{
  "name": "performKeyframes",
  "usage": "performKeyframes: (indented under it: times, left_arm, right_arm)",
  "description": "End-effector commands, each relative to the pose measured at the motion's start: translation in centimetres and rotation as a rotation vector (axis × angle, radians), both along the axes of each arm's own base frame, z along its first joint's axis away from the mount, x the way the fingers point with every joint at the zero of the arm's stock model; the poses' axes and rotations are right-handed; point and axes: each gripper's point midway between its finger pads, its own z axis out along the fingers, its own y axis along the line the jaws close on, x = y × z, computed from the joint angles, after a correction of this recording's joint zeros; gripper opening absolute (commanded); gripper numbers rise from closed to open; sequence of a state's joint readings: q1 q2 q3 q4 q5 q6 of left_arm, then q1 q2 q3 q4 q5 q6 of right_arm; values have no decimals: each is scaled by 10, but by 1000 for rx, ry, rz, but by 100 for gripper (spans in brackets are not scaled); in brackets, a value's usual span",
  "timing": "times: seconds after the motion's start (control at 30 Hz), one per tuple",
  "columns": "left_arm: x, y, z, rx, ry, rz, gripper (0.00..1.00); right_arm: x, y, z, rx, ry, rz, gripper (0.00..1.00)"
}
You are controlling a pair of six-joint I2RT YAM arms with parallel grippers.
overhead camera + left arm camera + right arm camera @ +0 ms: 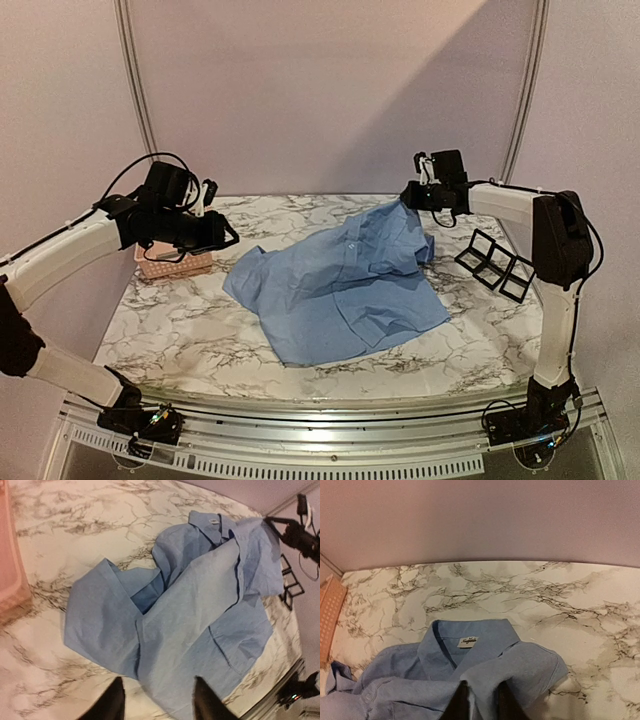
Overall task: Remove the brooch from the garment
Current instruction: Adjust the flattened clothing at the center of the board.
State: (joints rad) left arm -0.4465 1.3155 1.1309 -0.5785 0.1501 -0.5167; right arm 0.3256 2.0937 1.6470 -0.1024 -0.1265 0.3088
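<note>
The light blue shirt (340, 280) lies crumpled in the middle of the marble table; its collar with a white label (468, 642) faces up. No brooch shows in any view. My right gripper (412, 197) is slightly open around a fold of the shirt's cloth (485, 665) near the collar and holds that edge raised at the back right; in the right wrist view (482, 692) cloth sits between the jaws. My left gripper (228, 235) is open and empty, hovering above the table left of the shirt; its fingertips (119, 685) frame the shirt's near edge (200, 605).
A pink plastic basket (170, 265) stands at the back left under my left arm and also shows in the left wrist view (7, 570). Black square frames (493, 262) lie at the right of the table. The table's front edge has a metal rail (330, 420).
</note>
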Motion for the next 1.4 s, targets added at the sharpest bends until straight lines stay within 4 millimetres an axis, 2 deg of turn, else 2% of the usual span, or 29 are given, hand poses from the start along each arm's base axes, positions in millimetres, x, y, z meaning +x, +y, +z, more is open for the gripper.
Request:
performKeyframes:
  times: [0.0,0.07,0.17,0.27,0.33,0.43,0.57,0.7,0.8,1.0,1.23,1.37]
  left_arm:
    - [13,-25,3,-60,-22,-90,62]
    - [21,-34,-2,-68,-21,-113,72]
    - [27,-49,-23,-61,26,-140,78]
    - [27,-64,-48,-40,77,-162,81]
    - [27,-69,-60,-34,97,-161,83]
    - [30,-71,-72,-46,110,-145,86]
    - [38,-74,-75,-62,104,-128,88]
    - [43,-82,-80,-90,117,-136,90]
    - [44,-86,-84,-101,129,-139,91]
    - [41,-82,-88,-91,133,-128,91]
    - [38,-78,-86,-87,130,-118,91]
    - [38,-76,-83,-83,120,-113,91]
  right_arm:
    - [0,-8,10,-62,-11,-22,39]
    - [-9,-6,22,-72,-22,-8,57]
    - [-29,7,47,-119,-67,14,77]
    - [-55,25,64,-218,-112,24,87]
    - [-74,42,63,-226,-103,69,90]
    - [-102,63,55,-168,-46,129,92]
    - [-140,92,40,-24,49,251,93]
    - [-158,110,19,49,136,274,93]
    - [-165,121,0,101,213,277,93]
    - [-174,141,-23,130,276,304,91]
    - [-160,145,-51,68,297,254,83]
    - [-155,153,-58,58,297,260,71]
